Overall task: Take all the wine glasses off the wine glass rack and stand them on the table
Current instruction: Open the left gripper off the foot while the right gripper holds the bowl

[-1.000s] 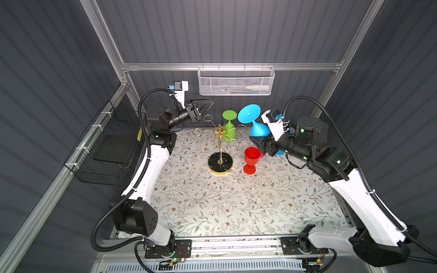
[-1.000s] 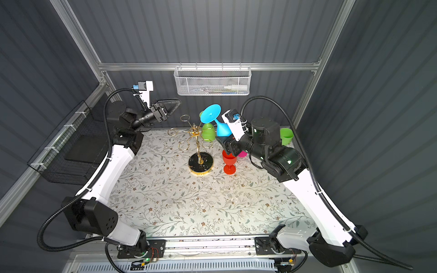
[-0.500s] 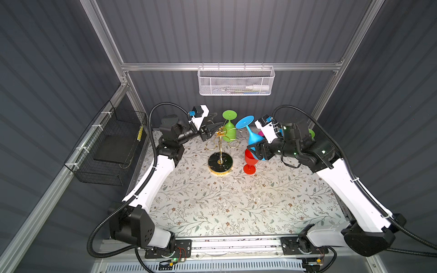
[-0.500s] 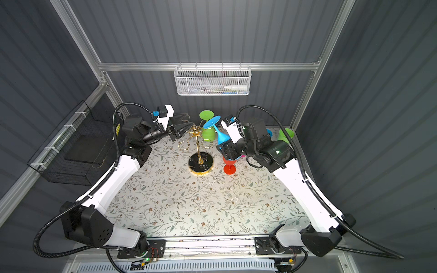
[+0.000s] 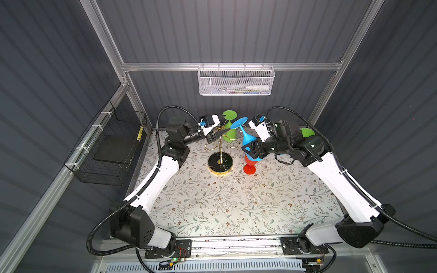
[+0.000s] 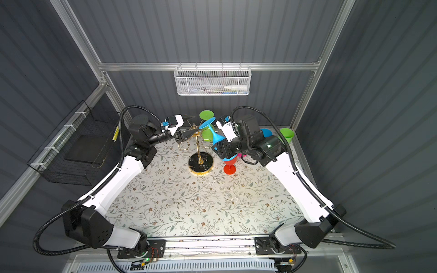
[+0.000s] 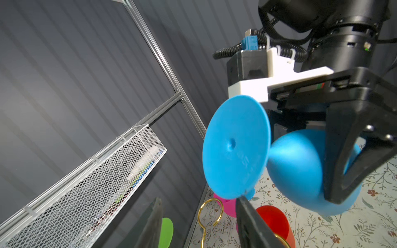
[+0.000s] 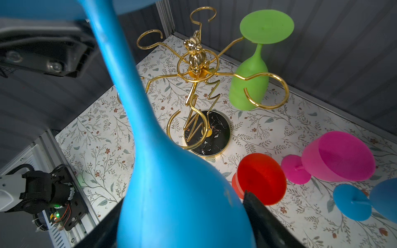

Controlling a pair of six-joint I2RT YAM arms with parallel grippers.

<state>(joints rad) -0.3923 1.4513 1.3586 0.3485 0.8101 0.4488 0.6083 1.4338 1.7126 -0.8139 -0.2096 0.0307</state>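
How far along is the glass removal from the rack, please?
Done: the red glass stands on the table. In hand: the right gripper holds the blue glass by its bowl, foot up, apparently clear of the rack. Remaining: the green glass hangs from a loop.

Right gripper (image 5: 251, 152) lowered the blue wine glass (image 5: 246, 139); left gripper (image 5: 220, 132) neared rack (image 5: 221, 151).

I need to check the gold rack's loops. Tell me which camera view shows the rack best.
The right wrist view: the rack shows from loops to base, though the blue glass hides one side. Both top views show the rack small and thin. The left wrist view catches only a loop or two.
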